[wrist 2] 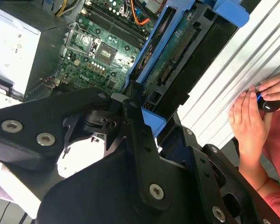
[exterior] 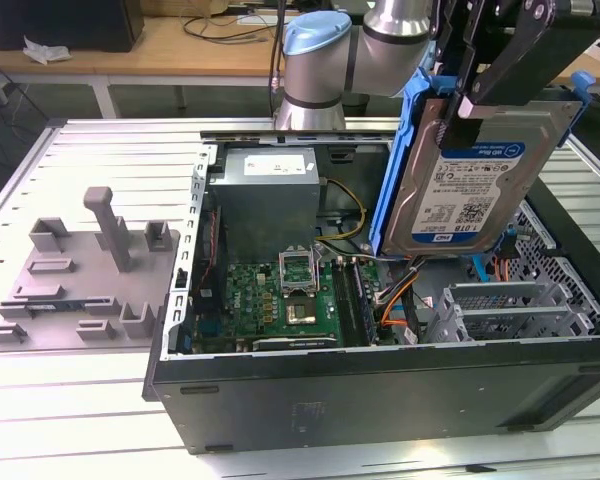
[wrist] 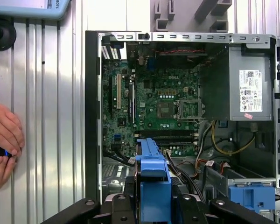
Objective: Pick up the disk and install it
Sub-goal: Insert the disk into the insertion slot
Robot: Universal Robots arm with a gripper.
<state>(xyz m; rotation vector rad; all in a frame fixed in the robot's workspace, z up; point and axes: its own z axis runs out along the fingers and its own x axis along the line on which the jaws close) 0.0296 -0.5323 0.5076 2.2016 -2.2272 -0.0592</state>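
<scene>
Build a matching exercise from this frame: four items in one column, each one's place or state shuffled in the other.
Items
1. disk
2. power supply
3. grey fixture plate
4. person's hand

Places or states
A. lying on the table outside the case, at the exterior view's left
B. raised on edge above the open case
C. resting on the ribbed table beside the case, at a small dark object
D. mounted in a corner inside the case, next to the motherboard

Pairs: 1-B, 2-D, 3-A, 4-C
</scene>
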